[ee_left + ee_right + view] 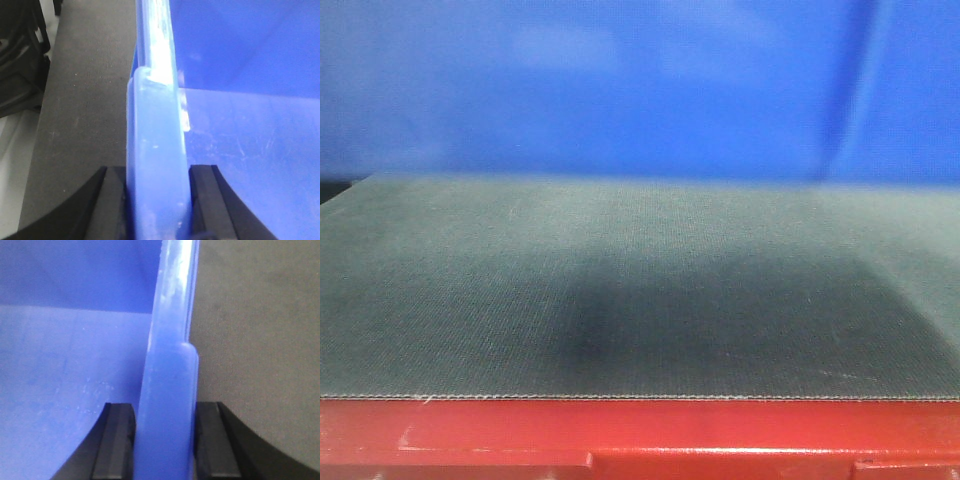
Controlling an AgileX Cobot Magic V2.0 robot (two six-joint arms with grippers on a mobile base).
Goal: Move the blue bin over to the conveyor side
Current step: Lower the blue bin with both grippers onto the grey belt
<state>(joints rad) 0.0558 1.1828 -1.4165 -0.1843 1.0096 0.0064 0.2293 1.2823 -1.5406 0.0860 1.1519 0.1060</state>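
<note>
The blue bin (620,80) fills the top of the front view, its wall rising over the far part of the conveyor (640,290), whose dark woven belt is edged nearest the camera by a red frame (620,435). The left claw (157,180) clamps the bin's thick rim, one black pad on each side. The right claw (164,425) pinches the rim the same way. Dark belt lies just outside both gripped walls.
</note>
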